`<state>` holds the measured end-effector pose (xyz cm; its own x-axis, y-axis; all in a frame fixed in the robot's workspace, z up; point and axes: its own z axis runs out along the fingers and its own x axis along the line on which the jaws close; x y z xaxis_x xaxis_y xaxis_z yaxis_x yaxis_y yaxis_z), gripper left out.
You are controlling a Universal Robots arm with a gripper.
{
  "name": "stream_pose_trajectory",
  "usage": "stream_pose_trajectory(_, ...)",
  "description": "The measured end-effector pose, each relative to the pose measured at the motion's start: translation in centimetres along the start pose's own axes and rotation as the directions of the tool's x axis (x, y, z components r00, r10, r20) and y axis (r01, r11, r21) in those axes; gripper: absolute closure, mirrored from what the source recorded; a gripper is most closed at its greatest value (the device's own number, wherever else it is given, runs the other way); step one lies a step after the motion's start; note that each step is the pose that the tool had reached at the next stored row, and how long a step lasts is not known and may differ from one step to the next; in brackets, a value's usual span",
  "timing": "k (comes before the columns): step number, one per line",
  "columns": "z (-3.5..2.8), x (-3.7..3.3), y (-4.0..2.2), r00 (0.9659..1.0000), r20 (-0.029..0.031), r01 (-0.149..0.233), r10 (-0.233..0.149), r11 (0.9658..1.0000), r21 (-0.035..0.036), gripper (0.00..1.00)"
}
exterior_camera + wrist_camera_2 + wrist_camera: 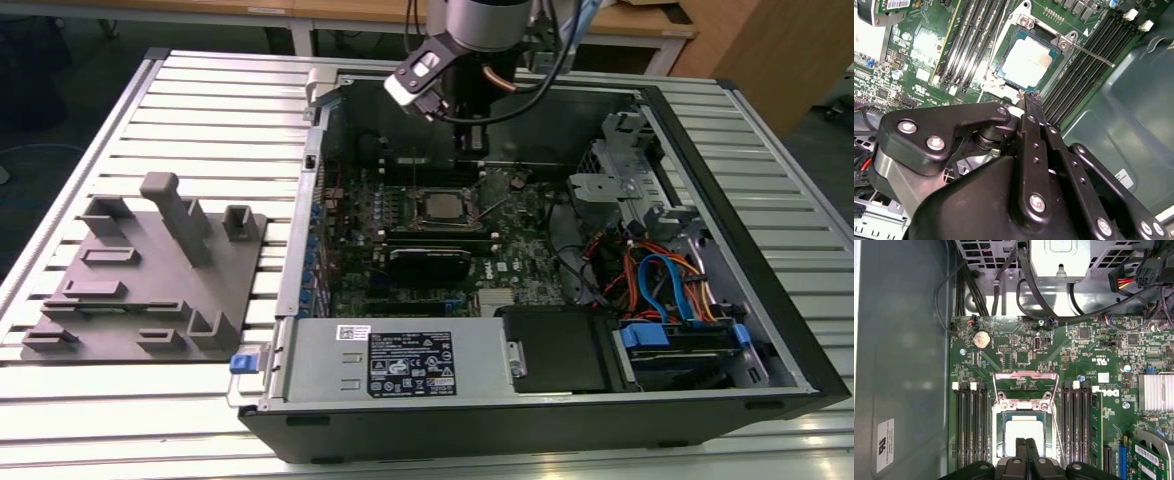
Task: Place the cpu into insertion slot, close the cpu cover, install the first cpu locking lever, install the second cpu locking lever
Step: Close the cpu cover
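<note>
The cpu [441,207] lies flat in its socket on the motherboard, its silver-grey top showing in both wrist views [1026,62] [1023,430]. In the first wrist view the cpu cover [1025,374], a thin silvery frame, stands raised from the socket's far edge, and the green board shows through its cut-out. A thin metal lever [1098,57] sticks out from one socket corner. My gripper [470,140] hangs a little above the socket edge, fingers pressed together with nothing between them [1028,99] [1026,441].
Black memory slots [970,422] flank the socket on both sides. The case wall [899,365] runs close by, and a power supply with cable bundles [1004,280] is beyond the board. In the exterior view a grey fixture plate [147,275] lies on the slatted table, left of the case.
</note>
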<state>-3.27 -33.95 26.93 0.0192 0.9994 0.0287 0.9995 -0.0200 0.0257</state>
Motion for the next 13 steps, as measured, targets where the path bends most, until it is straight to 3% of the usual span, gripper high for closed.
stream_pose_trajectory(13, 0.02, 0.01, 0.58, 1.0000, 0.0000, 0.000, 0.000, 1.0000, -0.0001, 0.89)
